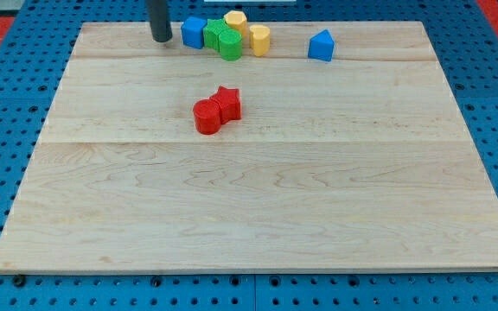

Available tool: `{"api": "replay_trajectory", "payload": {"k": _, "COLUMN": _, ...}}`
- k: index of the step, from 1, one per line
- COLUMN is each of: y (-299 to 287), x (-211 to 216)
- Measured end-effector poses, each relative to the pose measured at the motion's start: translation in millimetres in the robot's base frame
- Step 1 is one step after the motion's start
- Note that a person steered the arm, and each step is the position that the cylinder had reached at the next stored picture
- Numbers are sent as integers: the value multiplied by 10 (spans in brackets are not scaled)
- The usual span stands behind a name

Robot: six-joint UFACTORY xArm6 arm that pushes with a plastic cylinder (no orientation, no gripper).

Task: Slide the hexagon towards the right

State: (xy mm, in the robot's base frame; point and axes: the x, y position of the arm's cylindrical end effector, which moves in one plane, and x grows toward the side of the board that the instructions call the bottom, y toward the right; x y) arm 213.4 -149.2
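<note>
My tip (161,38) rests near the top edge of the pale wooden bench (258,207), upper left of centre, just left of a blue block (194,32); there are no jaws on this rod. The yellow hexagonal block (235,21) sits top centre, behind two green blocks (223,40) and beside a yellow heart-shaped block. I judge the push should start from the hexagon's left face, skirting behind the blue block, lest the neighbours be swept along.
</note>
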Motion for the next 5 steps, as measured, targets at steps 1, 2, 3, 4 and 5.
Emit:
{"api": "replay_trajectory", "payload": {"k": 1, "y": 162, "x": -215}}
{"api": "replay_trajectory", "payload": {"k": 2, "y": 275, "x": -220}}
{"api": "replay_trajectory", "payload": {"k": 3, "y": 729, "x": -218}}
{"api": "replay_trajectory", "payload": {"k": 4, "y": 1432, "x": -206}}
{"api": "replay_trajectory", "payload": {"k": 5, "y": 1598, "x": -207}}
